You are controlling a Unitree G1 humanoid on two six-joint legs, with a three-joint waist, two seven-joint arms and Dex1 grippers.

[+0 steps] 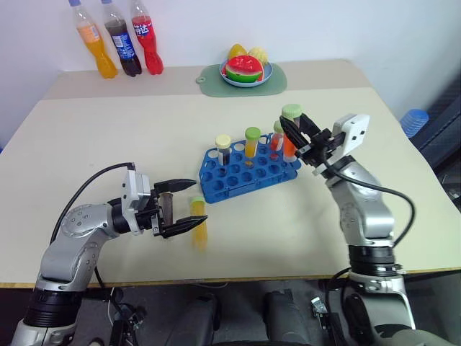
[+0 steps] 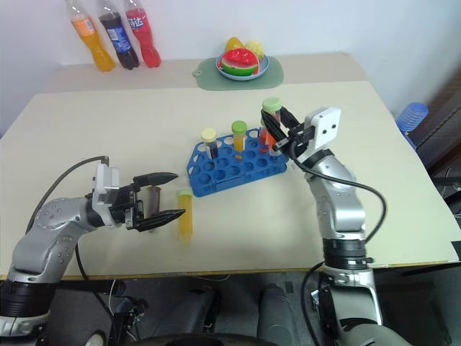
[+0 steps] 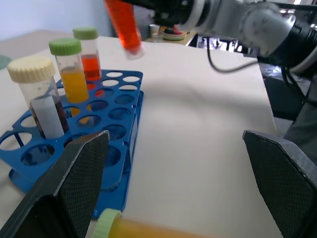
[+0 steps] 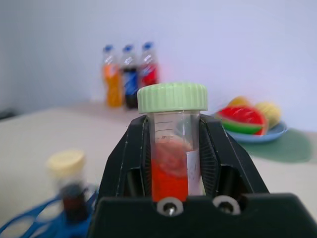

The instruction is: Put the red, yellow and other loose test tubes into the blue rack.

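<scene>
Right hand: clamped shut on a red test tube with a green cap, held in the air above the right end of the blue rack. Left hand: jaws wide apart, holding nothing, level over the bench, just left of the rack. Between its fingers, a yellow test tube, lying on the bench apart from the rack. Standing in the rack: a dark tube with a cream cap, a yellow tube with a green cap, and another red tube. Far edge of the bench: three soda bottles and a plate of fruit on a green mat.
</scene>
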